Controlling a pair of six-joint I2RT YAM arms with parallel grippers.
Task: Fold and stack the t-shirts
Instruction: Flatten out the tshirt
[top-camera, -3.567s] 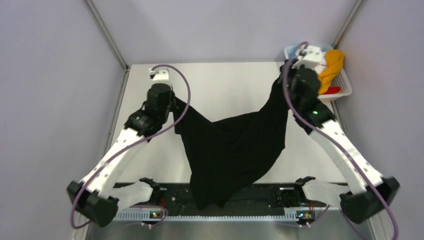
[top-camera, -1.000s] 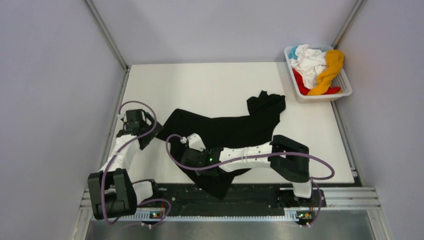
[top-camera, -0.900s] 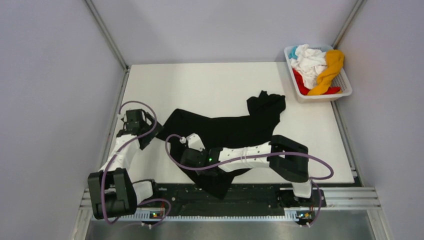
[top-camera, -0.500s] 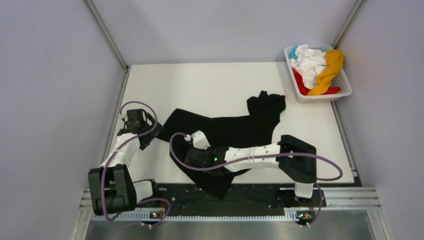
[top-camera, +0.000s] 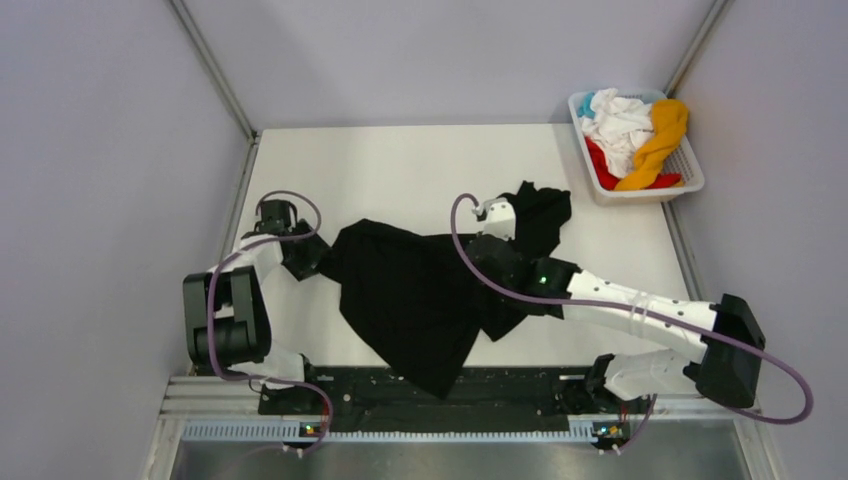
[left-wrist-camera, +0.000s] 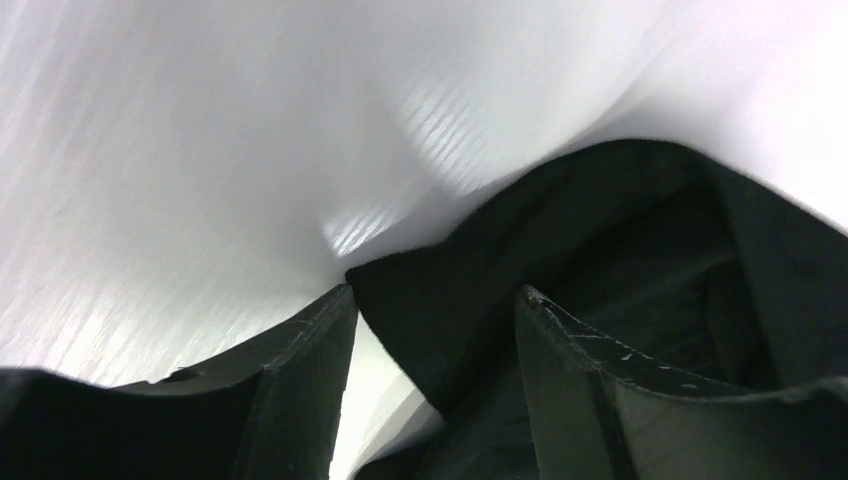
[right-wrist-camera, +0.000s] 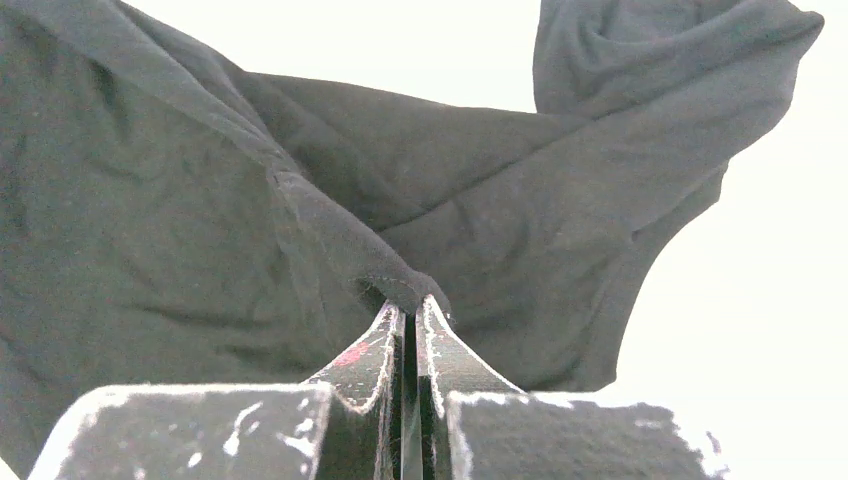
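Note:
A black t-shirt (top-camera: 420, 295) lies spread and rumpled across the middle of the table, with a bunched part (top-camera: 540, 215) at its far right. My right gripper (top-camera: 497, 238) is over the shirt's upper right. In the right wrist view this gripper (right-wrist-camera: 410, 303) is shut on a raised fold of the black cloth (right-wrist-camera: 200, 230). My left gripper (top-camera: 318, 258) sits at the shirt's left corner. Its jaws stand apart in the left wrist view, with the black corner (left-wrist-camera: 440, 300) lying between the fingers (left-wrist-camera: 300, 370). White (top-camera: 620, 120), orange-yellow (top-camera: 662, 135), red (top-camera: 600, 165) and light blue (top-camera: 590, 103) t-shirts are heaped in the basket.
A white slatted basket (top-camera: 688, 165) stands at the table's far right corner. Grey walls close in the left, back and right. The shirt's lower tip hangs over the dark rail (top-camera: 520, 390) at the near edge, between the arm bases.
My right gripper shut on the cloth at the shirt's lower left and carried it up and right, shifting the shirt. My left gripper moved right onto the shirt's corner and its jaws narrowed.

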